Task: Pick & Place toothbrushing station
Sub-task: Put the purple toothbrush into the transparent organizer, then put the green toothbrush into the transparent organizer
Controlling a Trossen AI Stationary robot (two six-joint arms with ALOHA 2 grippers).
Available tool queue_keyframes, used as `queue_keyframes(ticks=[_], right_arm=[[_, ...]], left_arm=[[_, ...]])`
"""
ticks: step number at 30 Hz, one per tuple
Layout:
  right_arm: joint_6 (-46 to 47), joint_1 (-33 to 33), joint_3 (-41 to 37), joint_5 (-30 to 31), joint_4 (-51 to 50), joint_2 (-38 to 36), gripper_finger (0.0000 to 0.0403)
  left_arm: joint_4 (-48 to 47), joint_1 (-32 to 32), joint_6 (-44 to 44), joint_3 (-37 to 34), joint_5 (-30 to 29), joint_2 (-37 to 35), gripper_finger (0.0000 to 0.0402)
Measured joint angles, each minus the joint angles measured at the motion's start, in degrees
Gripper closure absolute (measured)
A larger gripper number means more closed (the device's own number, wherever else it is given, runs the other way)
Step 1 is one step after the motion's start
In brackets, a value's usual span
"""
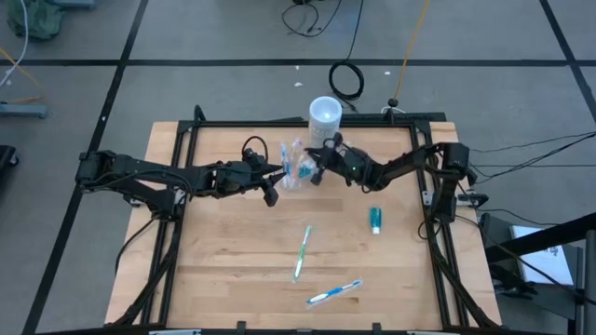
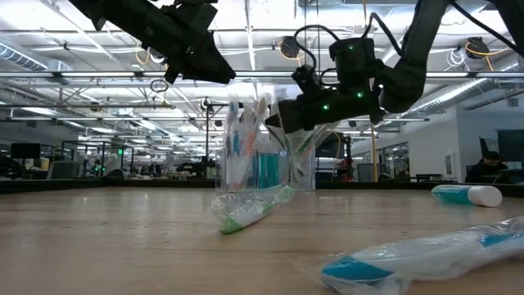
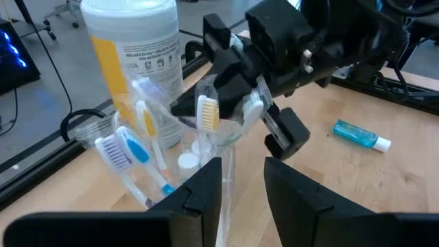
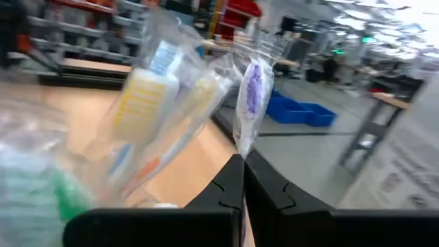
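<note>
Up near the far middle of the table (image 1: pixel 233 251), the toothbrushing station (image 1: pixel 294 166) stands between the two claws, a clear plastic holder packed with wrapped toothbrushes and a teal tube. The left claw (image 1: pixel 277 173) is just beside it, its fingers (image 3: pixel 206 186) set a narrow way apart with nothing between them. The right claw (image 1: pixel 317 169) meets the station from the opposite side, its fingers (image 4: pixel 230 185) closed together on the wrapper of a purple-headed toothbrush (image 4: pixel 251 103) that stands in the holder. In the low view the station's base rests on the table with the right claw at its upper part and the left claw higher, clear of it.

Just beyond the right claw, near the table's far edge, stands a round white wipes canister (image 1: pixel 324 113). Nearer than both claws, well apart from them, lie a green wrapped toothbrush (image 1: pixel 302 251) and a blue wrapped toothbrush (image 1: pixel 334 292). A small teal toothpaste tube (image 1: pixel 375 220) lies off to the right claw's outer side.
</note>
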Motion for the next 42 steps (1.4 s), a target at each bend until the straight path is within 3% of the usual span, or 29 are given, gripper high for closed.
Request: queue_keyframes(ticks=[12,16,26,34,42], right_arm=[[-0.6,6.22,0.0,26.03,0.32,0.0,0.0395],[-5.34,8.63,0.0,32.36,0.3,0.0,0.0395],[-7.38,11.69,-0.02,33.28,-1.91,0.0,0.0388],[-1.42,11.85,-0.02,40.13,-9.82,-0.04,0.0356],[-4.16,14.48,-0.09,40.39,-13.32,-4.21,0.0322]], left_arm=[[-0.02,0.0,0.0,0.0,-0.01,0.0,0.0284],[-0.02,0.0,0.02,0.0,-0.01,0.0,0.0284],[-0.02,0.0,0.02,0.0,0.0,0.0,0.0284],[-0.02,0.0,0.02,0.0,-0.01,0.0,0.0284],[0.79,0.32,4.61,0.0,-2.76,0.0,0.0284]])
